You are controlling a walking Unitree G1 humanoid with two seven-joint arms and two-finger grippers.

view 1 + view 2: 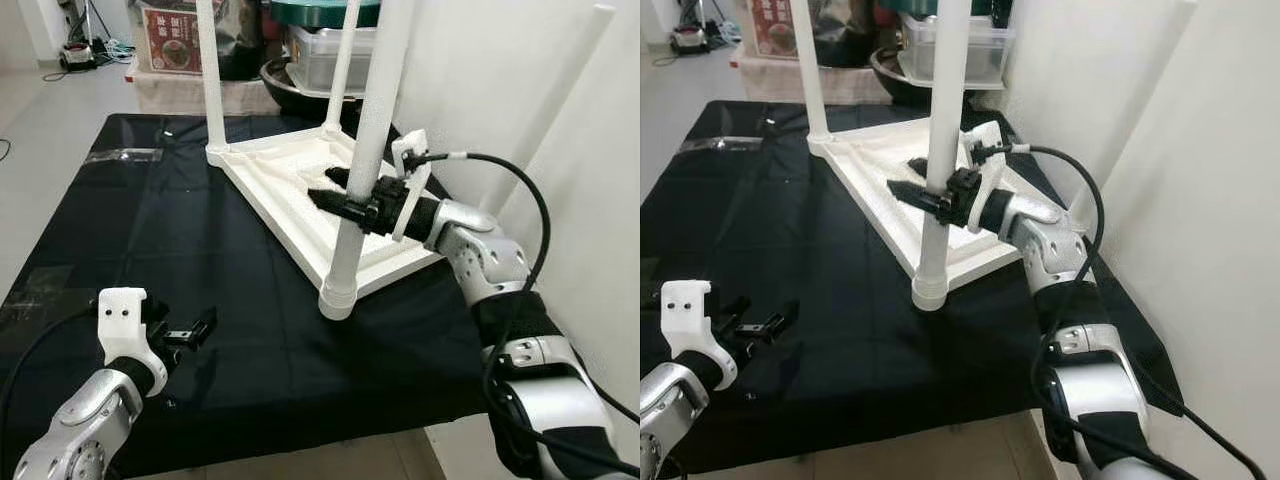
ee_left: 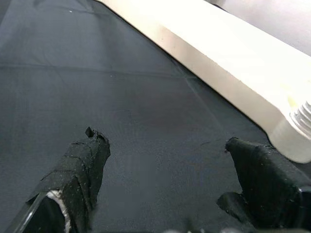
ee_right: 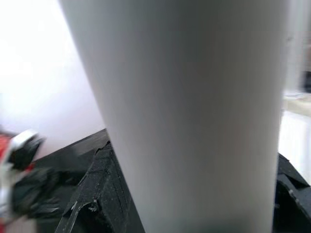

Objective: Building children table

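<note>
Right gripper (image 1: 340,195) is clamped around the nearest leg (image 1: 365,160) of the upside-down white table (image 1: 300,200), one black finger on each side of the tube. Its wrist view just gets a fat smooth white cylinder with dark finger edges either side, while the head views show the whole layout: tabletop flat on the black cloth (image 1: 150,230), toward the right side by the white wall (image 1: 470,90), legs pointing straight up, long axis vertical. Looks like plain matte plastic, with a ribbed collar (image 1: 337,298) at the leg's base. Left gripper (image 1: 190,330) hovers low over the cloth near the front left, fingers (image 2: 82,165) spread apart with nothing between them; its wrist view catches the table's edge (image 2: 228,73).
</note>
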